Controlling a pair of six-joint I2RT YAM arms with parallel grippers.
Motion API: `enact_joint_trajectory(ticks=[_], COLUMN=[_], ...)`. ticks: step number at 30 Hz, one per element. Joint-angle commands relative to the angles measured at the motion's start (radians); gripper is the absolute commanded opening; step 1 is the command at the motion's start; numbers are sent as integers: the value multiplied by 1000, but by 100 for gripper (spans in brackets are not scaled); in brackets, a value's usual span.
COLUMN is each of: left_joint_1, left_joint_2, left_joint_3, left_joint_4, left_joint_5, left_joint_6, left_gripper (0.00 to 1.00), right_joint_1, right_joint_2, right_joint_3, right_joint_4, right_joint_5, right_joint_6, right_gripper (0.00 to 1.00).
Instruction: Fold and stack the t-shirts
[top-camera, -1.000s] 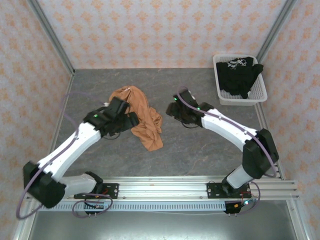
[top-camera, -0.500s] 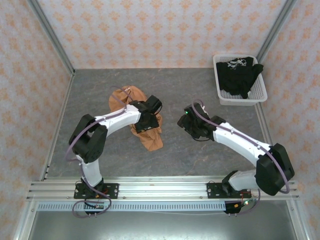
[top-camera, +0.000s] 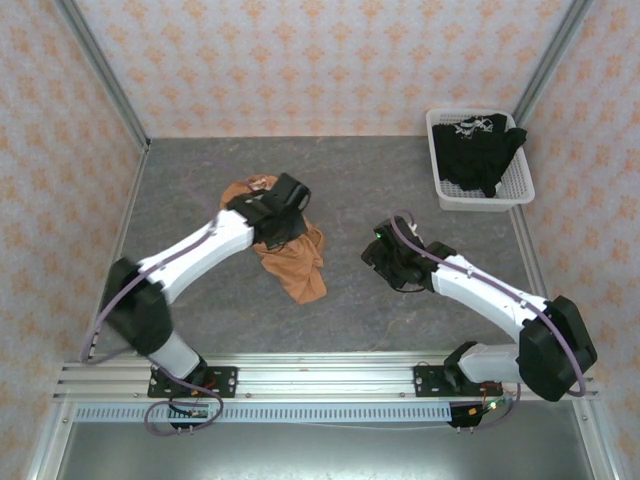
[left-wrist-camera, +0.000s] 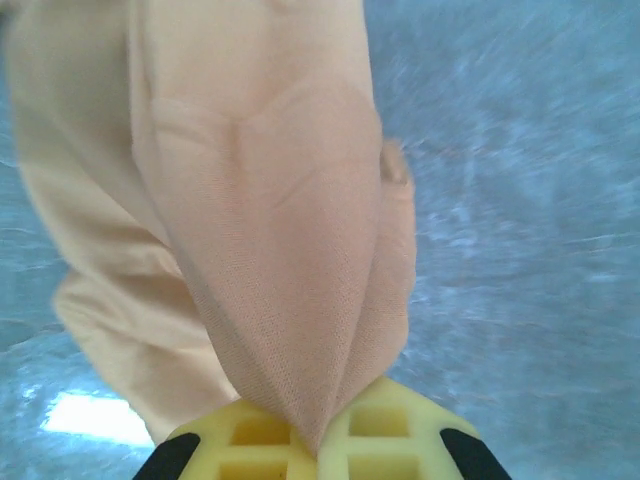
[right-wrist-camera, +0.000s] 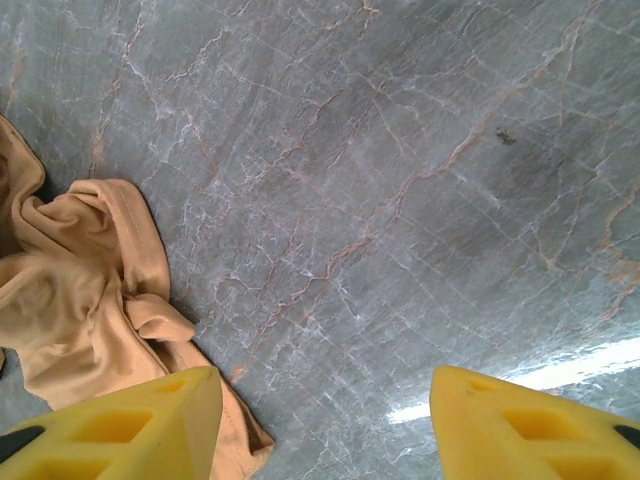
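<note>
On the grey table (top-camera: 420, 190), left of centre: a crumpled orange t-shirt (top-camera: 298, 265), one fold pinched tight in the closed left gripper (left-wrist-camera: 315, 445). Best to lift slowly and straight up, letting the cloth unfurl, then hunt for a hem or shoulder seam before spreading flat. Avoid dragging sideways; likely to bunch the heap further. Worth bringing in the right gripper (right-wrist-camera: 320, 405) for a second corner: about half open, holding nothing, over bare table, shirt's edge just beside its left finger. From the left pinch, cloth fanning out ahead toward the table. Black t-shirt (top-camera: 478, 150) well apart, draped in the white basket (top-camera: 520, 190), far right corner.
</note>
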Motion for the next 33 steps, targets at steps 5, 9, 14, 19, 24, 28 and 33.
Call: enact_joint_trajectory(ticks=[5, 9, 14, 19, 24, 28, 33], left_joint_1=[230, 340, 387, 392, 393, 394, 394], left_joint_2=[-392, -524, -622, -689, -704, -711, -711], left_joint_3=[-179, -236, -303, -321, -318, -315, -312], left_joint_4=[-62, -62, -107, -136, -163, -175, -180], left_joint_5=[-13, 29, 63, 50, 57, 58, 69], left_joint_6=[-15, 32, 41, 38, 52, 64, 77], left_gripper=[0, 0, 0, 0, 0, 0, 0], right_joint_1=[68, 119, 183, 244, 281, 323, 355], right_joint_2=[153, 270, 379, 378, 304, 302, 359], right_joint_3=[92, 129, 168, 180, 88, 46, 48], right_joint_4=[95, 191, 299, 122, 86, 100, 142], right_joint_5=[-59, -112, -160, -196, -246, -265, -243], right_joint_6=[57, 187, 413, 524, 545, 559, 591], right_gripper=[56, 55, 55, 57, 60, 60, 57])
